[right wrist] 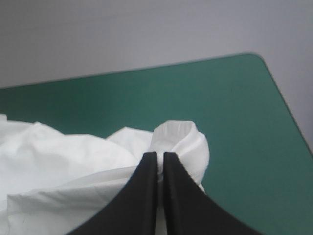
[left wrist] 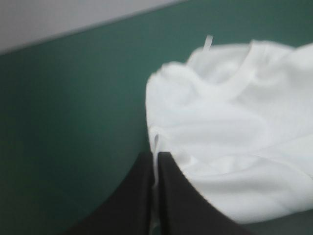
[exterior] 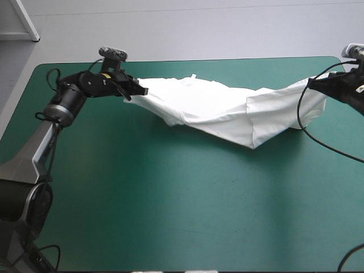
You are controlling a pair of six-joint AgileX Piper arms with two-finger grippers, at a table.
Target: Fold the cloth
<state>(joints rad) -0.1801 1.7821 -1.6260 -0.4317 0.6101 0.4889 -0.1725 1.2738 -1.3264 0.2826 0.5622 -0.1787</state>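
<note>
Pinching a thin edge of the white T-shirt [exterior: 216, 108], the left gripper [exterior: 142, 90] has its black fingers all but shut on the fabric over the table's [exterior: 170, 199] far left. The shirt's middle sags onto the teal-green cover, and at its other end the right gripper [exterior: 311, 83] is likewise nearly closed on a bunched fold. The left wrist view and the high view show a small tag-like tab; the right wrist view shows the table's rounded far corner.
</note>
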